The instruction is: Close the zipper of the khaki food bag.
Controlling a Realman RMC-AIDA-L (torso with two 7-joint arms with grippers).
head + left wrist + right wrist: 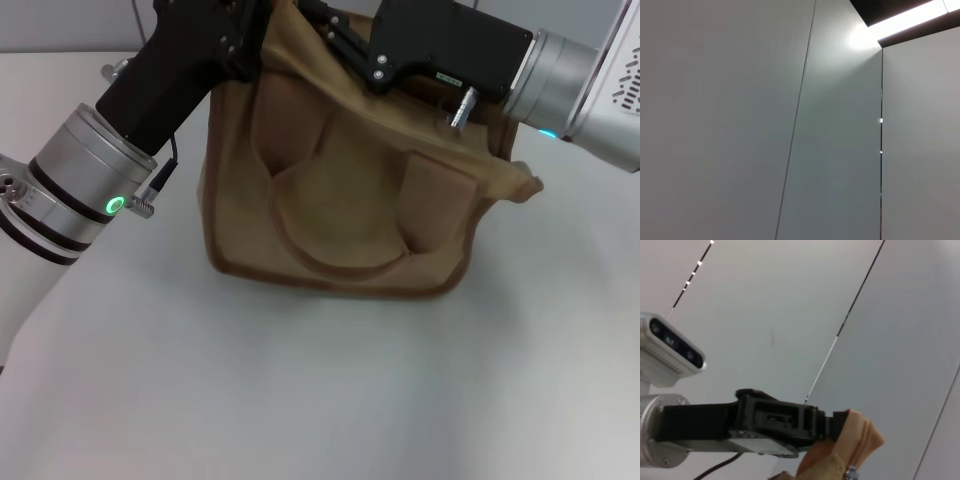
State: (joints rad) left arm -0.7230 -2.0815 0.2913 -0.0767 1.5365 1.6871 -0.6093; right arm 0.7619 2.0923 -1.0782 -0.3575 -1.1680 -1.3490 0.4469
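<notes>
The khaki food bag (340,180) stands on the white table, its front handle loop (330,262) hanging down the near side. My left gripper (255,48) reaches to the bag's top left back corner. In the right wrist view the left gripper (837,421) is shut on a raised corner of the tan fabric (860,435). The zipper (863,450) runs down from that corner, with its silver pull (851,473) at the picture's lower edge. My right gripper (318,22) is over the bag's top back edge. In the head view the arms hide the zipper.
The white table (300,390) spreads in front of the bag. The left wrist view shows only grey wall panels (740,125) and a ceiling light strip (905,17). The left arm's wrist camera (672,347) shows in the right wrist view.
</notes>
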